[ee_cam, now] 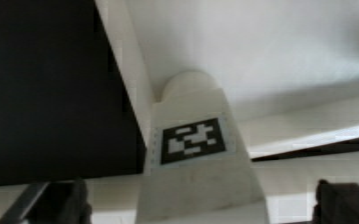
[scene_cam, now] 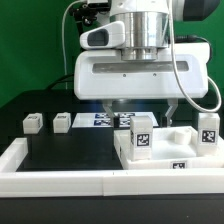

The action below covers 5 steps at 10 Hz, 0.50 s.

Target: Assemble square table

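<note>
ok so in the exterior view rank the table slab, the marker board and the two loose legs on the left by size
1. table slab: largest, though also nearest the camera
2. marker board: partly hidden, so its rank is unsure
3. left loose leg and second loose leg: smallest; they look alike, so not ranked

We read no words, brand names or numbers anywhere. We see only black-and-white square tags (ee_cam: pixel 194 140): on the marker board (scene_cam: pixel 103 119) and, in front of it, on legs (scene_cam: pixel 142 138) and slab (scene_cam: pixel 180 166).
</note>
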Available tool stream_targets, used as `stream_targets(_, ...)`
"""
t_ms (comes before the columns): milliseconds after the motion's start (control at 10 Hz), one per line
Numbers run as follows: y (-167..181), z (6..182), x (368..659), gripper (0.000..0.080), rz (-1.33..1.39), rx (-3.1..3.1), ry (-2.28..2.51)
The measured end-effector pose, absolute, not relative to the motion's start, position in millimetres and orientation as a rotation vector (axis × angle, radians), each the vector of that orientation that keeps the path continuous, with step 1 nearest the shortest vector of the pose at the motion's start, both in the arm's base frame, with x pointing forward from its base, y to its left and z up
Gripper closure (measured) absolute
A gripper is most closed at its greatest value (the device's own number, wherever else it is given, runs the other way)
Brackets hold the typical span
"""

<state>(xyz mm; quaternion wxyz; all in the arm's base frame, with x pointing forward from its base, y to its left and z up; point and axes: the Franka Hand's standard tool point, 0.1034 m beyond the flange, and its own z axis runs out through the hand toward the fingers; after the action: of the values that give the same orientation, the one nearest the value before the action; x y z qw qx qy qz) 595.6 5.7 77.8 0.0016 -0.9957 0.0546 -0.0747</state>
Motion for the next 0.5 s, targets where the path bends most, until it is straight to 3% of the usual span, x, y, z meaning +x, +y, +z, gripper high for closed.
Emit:
stream_targets(200, 5.6, 77.3, 595.4, 0.0513, -0.233, -3.125, 0.172)
stream_targets(500, 5.7, 77.2, 595.4, 0.0509, -0.233, -3.124, 0.184)
